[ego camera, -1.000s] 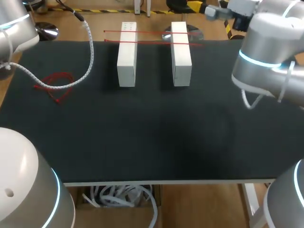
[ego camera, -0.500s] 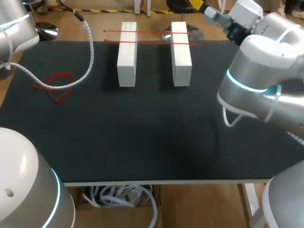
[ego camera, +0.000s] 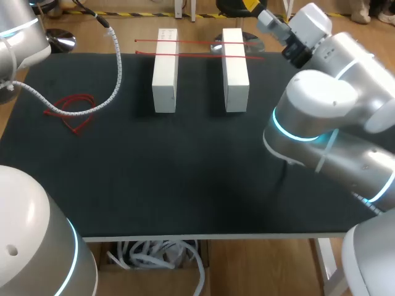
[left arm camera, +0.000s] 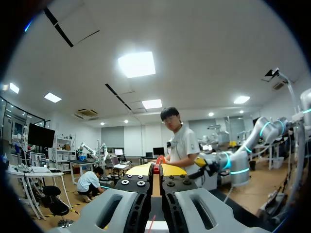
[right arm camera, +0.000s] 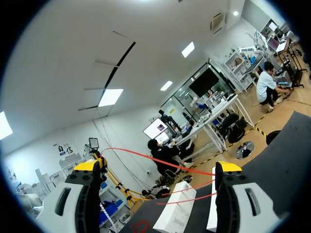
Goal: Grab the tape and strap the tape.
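Right gripper (right arm camera: 158, 167) spread wide, up by the far right edge of the counter (ego camera: 185, 179), facing the two red tape strands (ego camera: 197, 42) stretched across the white blocks (ego camera: 165, 74); left gripper (left arm camera: 157, 170) pressed together, red sliver at the tips, can't tell what. Loose tape bundle (ego camera: 73, 110) lies on the counter's left side; thin, limp, tangled. Likely step: grab; I'd drop straight over one strand, pinch it alone, lift slowly. Counter top looks felt-like; blocks matte, square-edged.

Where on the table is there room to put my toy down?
The big bare stretch of black table in front of the two white blocks, from the red tape bundle across to the right arm. The far side is crowded: red strands cross the blocks, and the left arm's white cable hangs above at left.
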Available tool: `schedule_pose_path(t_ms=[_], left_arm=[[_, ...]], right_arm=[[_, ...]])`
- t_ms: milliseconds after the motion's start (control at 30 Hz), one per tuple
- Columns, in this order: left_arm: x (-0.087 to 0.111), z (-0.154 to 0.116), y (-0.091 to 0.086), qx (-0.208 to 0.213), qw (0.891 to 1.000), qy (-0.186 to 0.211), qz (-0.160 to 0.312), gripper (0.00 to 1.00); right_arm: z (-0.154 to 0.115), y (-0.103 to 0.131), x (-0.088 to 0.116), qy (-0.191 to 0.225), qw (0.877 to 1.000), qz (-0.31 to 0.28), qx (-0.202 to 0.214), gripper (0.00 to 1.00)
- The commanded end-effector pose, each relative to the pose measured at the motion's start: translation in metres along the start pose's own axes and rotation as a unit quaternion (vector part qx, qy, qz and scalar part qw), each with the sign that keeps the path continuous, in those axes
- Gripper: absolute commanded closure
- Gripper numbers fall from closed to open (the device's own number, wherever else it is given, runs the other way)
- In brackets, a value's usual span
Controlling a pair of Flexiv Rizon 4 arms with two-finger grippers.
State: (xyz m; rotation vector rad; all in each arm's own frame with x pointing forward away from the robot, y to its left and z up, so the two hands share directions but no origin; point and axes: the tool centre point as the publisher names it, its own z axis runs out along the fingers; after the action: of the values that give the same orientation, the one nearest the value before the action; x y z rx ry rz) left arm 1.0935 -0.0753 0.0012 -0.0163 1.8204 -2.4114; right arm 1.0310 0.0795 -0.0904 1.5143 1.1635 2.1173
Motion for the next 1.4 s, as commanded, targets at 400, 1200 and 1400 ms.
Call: schedule_pose_path(t_ms=[400,1200,1400], left_arm=[[-0.001,0.000,0.001,0.000,1.000,0.002,0.000,1.00],[-0.001,0.000,0.001,0.000,1.000,0.002,0.000,1.00],[-0.001,0.000,0.001,0.000,1.000,0.002,0.000,1.00]], right_arm=[[-0.003,-0.015,0.001,0.006,0.987,0.020,-0.159,0.00],[-0.036,-0.003,0.048,0.107,0.726,0.248,-0.632,0.00],[-0.038,0.004,0.053,0.076,0.724,0.268,-0.631,0.00]])
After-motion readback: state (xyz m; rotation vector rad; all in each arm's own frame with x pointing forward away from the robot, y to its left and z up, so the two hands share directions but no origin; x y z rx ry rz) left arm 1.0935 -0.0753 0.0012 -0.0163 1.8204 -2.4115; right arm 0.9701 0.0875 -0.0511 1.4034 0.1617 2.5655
